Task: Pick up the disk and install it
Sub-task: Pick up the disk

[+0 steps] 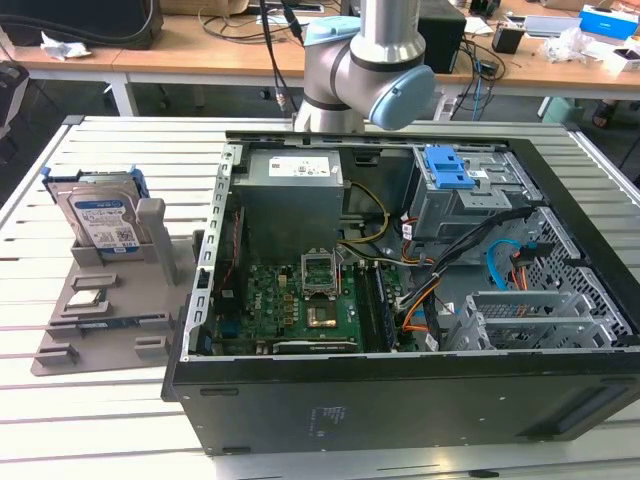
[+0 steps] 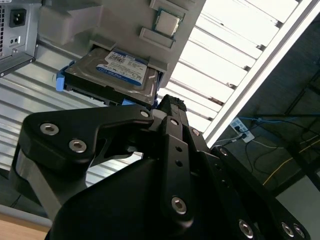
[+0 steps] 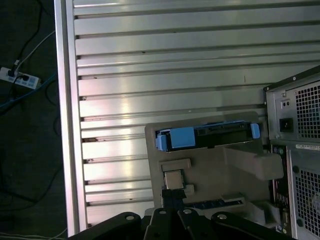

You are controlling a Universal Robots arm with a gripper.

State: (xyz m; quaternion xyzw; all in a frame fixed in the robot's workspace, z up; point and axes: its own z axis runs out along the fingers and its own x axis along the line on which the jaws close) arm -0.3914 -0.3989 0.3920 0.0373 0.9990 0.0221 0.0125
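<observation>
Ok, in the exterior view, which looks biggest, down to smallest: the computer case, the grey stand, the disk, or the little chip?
1. computer case, by far the biggest
2. grey stand
3. disk, propped up in the stand
4. chip, the smallest

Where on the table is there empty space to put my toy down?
The bare slatted table in front of the grey holder, toward the near edge in the exterior view, is free. So is the strip behind the disk, up to the far edge. The computer case is packed full inside.
</observation>
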